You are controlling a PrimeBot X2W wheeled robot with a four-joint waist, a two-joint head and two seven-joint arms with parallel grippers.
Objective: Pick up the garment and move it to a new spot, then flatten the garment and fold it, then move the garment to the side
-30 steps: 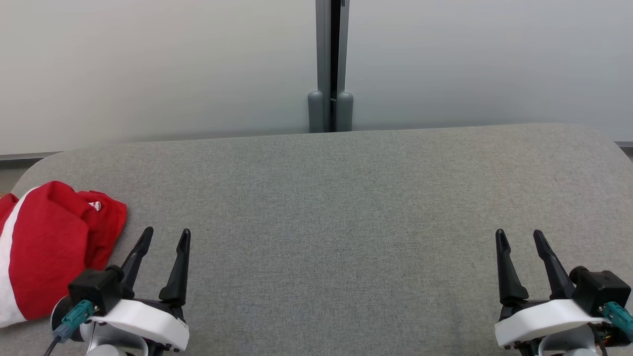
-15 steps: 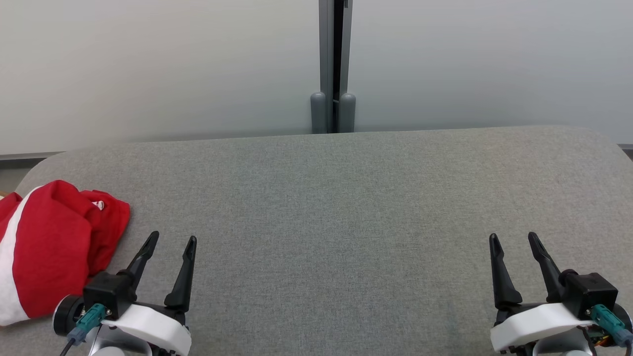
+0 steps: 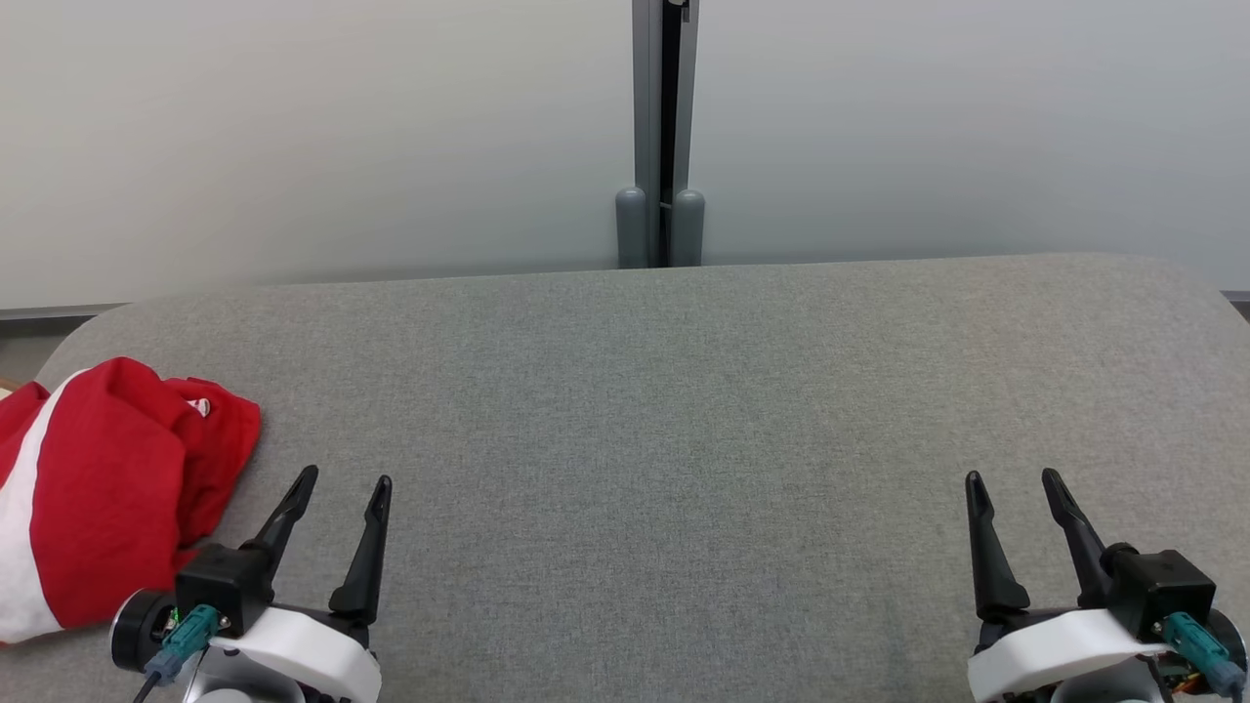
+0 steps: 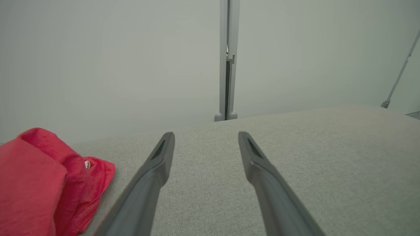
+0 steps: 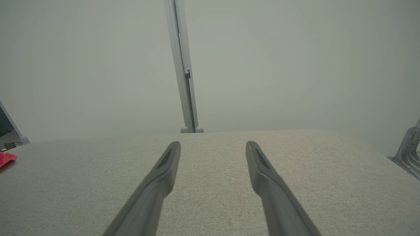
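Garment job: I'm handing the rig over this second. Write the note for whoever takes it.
Left gripper: open, empty, low over the grey table, just right of the garment, not holding it.
Right gripper: open, empty, at the table's right side.
Garment: red with a white stripe, bunched at the table's left edge.
Done: nothing that shows; it looks rumpled, not folded.
Left: pick up, relocate, flatten, fold, move aside.

Soft, even light throughout; faint shadows, sharp focus, no glare.
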